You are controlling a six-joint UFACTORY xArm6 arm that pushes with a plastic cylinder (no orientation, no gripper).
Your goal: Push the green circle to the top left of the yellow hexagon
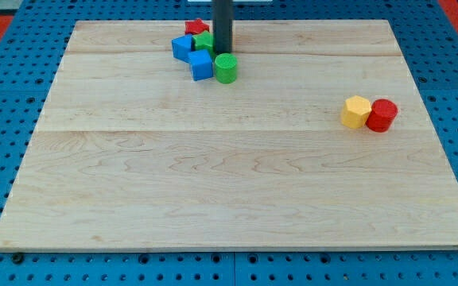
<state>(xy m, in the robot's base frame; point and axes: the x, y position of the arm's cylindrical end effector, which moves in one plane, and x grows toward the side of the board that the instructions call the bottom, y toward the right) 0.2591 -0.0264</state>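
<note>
Nearest the camera lies bare board (213, 199); no writing shows anywhere. At the view's right, the yellow hexagon (356, 111) touches a red circle (382, 115). Well apart, at top, my tip (223, 51) stands just behind the green circle (226, 68), beside two blue blocks (200, 64), a green block (203, 40) and a red block (196, 27). My gripper here is the rod.

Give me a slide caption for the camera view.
My tip rests just behind the green circle in the top cluster, far from the yellow hexagon at right.
</note>
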